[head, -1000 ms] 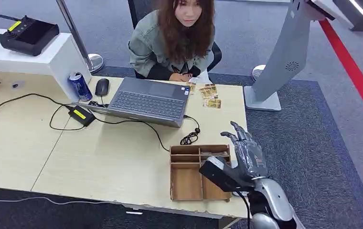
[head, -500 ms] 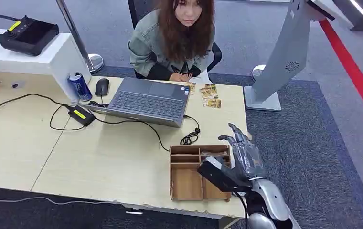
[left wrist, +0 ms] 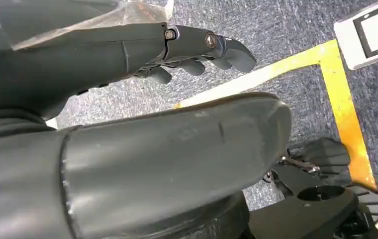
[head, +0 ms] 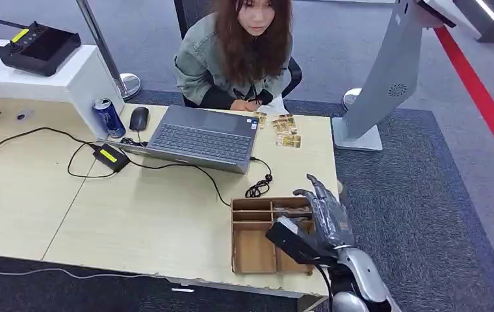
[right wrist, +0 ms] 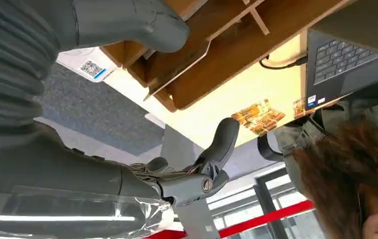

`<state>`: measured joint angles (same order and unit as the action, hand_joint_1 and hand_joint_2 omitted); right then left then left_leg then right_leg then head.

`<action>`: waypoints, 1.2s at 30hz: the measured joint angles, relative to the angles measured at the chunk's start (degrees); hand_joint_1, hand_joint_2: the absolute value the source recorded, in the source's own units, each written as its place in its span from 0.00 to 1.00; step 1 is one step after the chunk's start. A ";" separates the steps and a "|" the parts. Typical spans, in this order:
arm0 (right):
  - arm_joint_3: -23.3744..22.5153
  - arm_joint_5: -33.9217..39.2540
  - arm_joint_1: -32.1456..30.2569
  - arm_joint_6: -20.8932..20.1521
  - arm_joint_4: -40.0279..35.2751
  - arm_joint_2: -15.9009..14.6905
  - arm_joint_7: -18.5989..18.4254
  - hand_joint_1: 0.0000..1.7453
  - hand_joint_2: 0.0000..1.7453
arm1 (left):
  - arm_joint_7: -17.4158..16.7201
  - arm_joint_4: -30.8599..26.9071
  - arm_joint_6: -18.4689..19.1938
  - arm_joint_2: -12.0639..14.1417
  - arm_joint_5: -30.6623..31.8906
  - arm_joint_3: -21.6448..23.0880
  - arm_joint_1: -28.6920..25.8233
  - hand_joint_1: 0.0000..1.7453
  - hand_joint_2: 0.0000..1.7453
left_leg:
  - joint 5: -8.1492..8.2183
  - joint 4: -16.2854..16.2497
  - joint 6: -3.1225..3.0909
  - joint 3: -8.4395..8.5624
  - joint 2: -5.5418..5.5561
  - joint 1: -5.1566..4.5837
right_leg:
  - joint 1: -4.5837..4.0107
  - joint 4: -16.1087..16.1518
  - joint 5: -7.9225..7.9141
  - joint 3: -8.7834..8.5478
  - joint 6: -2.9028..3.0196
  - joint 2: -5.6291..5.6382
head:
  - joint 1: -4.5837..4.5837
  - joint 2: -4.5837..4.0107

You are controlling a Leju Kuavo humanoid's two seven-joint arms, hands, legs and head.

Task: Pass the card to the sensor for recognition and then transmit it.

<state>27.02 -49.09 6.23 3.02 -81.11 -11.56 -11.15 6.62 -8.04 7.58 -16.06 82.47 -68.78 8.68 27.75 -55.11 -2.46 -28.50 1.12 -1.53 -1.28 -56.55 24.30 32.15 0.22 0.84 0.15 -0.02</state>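
While the person [head: 244, 52] sits behind the laptop [head: 202, 138], the robot's right hand [head: 325, 211] hovers over the right end of the wooden tray [head: 251, 250] near the table's [head: 134, 214] front edge, fingers spread and holding nothing. Several cards [head: 286, 130] lie on the table by the laptop's right corner, well apart from that hand. At the left wrist, the left hand [left wrist: 197, 50] hangs above the carpet, fingers loosely extended and empty.
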 joint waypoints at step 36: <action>0.09 -1.88 -0.21 3.52 5.57 1.01 -0.90 0.36 1.00 | -0.31 0.00 -0.04 0.00 0.81 -0.11 0.01 0.00 0.00 | 0.00 0.00 0.00 0.00 0.00 0.00 | 0.00 0.00 0.00 0.00 0.00 0.00 | 0.00 0.00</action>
<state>27.10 -50.97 6.03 6.54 -75.54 -10.56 -12.04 6.32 -8.04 7.54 -16.06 83.28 -68.89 8.69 27.75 -55.11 -2.46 -28.49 1.12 -1.53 -1.28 -56.55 24.30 32.15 0.22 0.84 0.15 -0.02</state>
